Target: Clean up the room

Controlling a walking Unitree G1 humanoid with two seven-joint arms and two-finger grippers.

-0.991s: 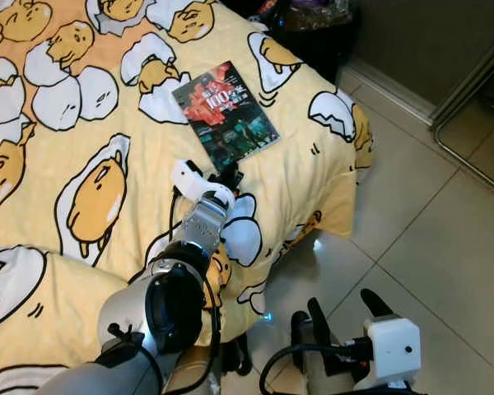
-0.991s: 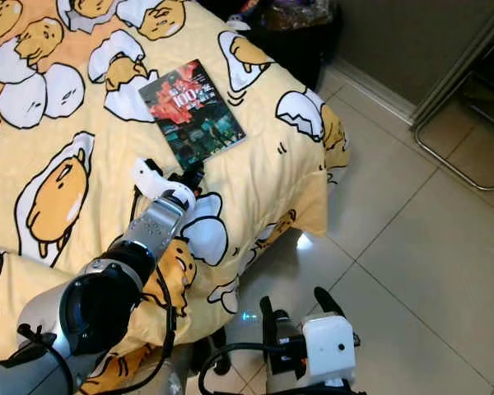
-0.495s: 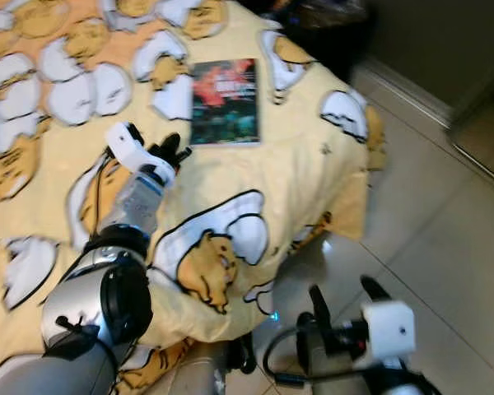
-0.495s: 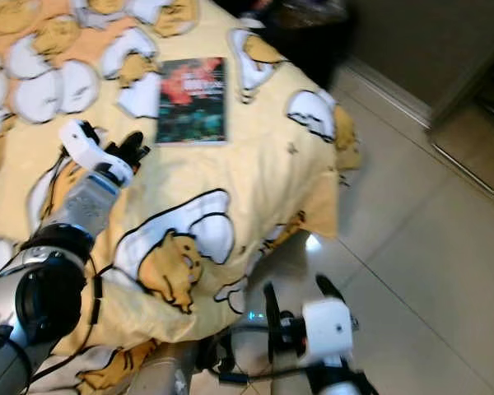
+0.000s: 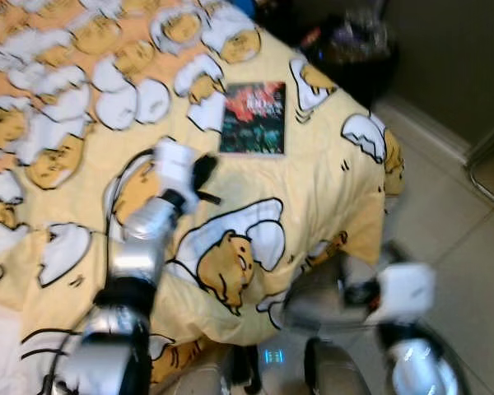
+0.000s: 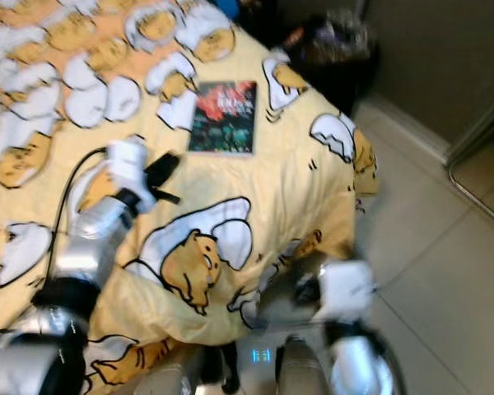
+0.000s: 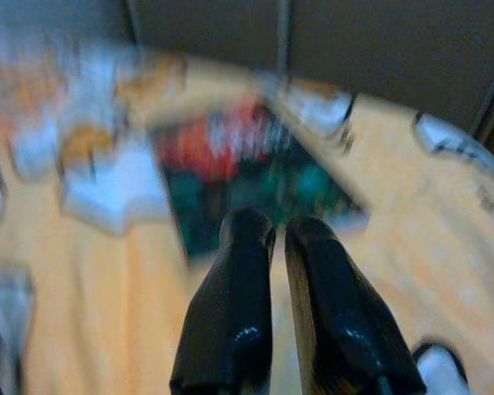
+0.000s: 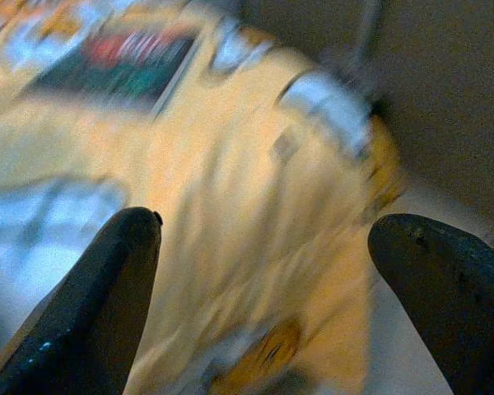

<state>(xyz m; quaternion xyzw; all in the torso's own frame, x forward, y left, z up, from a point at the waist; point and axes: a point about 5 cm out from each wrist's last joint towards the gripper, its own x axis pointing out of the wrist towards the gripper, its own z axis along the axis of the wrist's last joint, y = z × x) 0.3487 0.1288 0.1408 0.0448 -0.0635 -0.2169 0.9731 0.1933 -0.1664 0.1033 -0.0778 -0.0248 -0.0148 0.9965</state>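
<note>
A dark-covered book (image 5: 253,118) with red artwork lies flat on the yellow bed cover (image 5: 329,181), near the bed's far corner. My left gripper (image 5: 204,176) hovers over the cover just short of the book's near edge. In the left wrist view its fingers (image 7: 239,271) stand pressed together with nothing between them, and the book (image 7: 255,177) lies right ahead. My right gripper (image 8: 263,239) is open with its fingers wide apart, facing the bed's side. Its white wrist block (image 5: 403,288) is blurred by the bed's foot corner.
The bed cover carries a cartoon egg print and drapes over the corner to the floor. A dark bag or bin (image 5: 350,49) stands behind the far corner. Pale tiled floor (image 5: 469,247) runs to the right, and a metal frame (image 6: 477,193) stands at the right edge.
The camera has swung and the picture is blurred. My left gripper has lifted and now points at the book. My right arm has moved a little towards the bed's corner.
</note>
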